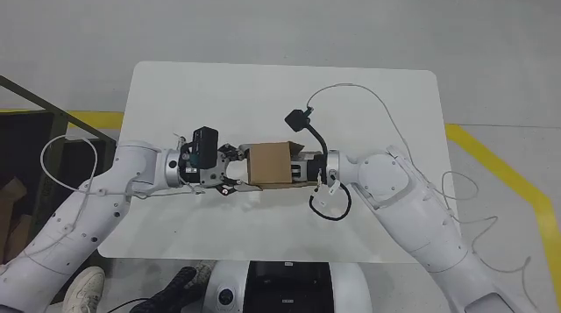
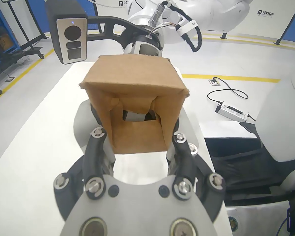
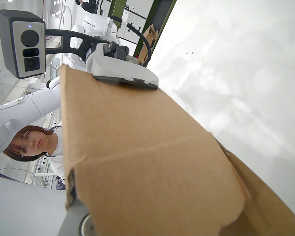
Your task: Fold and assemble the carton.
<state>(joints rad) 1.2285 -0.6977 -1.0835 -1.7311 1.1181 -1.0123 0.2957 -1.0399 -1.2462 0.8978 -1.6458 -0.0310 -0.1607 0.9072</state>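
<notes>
A brown carton (image 1: 267,164) is held above the middle of the white table (image 1: 368,103), between both arms. My right gripper (image 1: 302,171) is shut on the carton's right end; one of its fingers (image 3: 75,219) shows under the carton's (image 3: 142,148) edge. A grey part shows through the hole between the flaps (image 2: 134,117). My left gripper (image 1: 241,170) is open, its fingers (image 2: 82,121) straddling the carton's (image 2: 132,84) left end. One pad (image 3: 127,79) lies against a side wall. At that end the flaps are folded partly inward, leaving a square gap.
A white cable (image 1: 368,94) loops over the table's far side. Flattened cardboard (image 1: 13,199) lies off the table's left edge. A power adapter (image 2: 232,112) and its cord lie on the floor beyond the table.
</notes>
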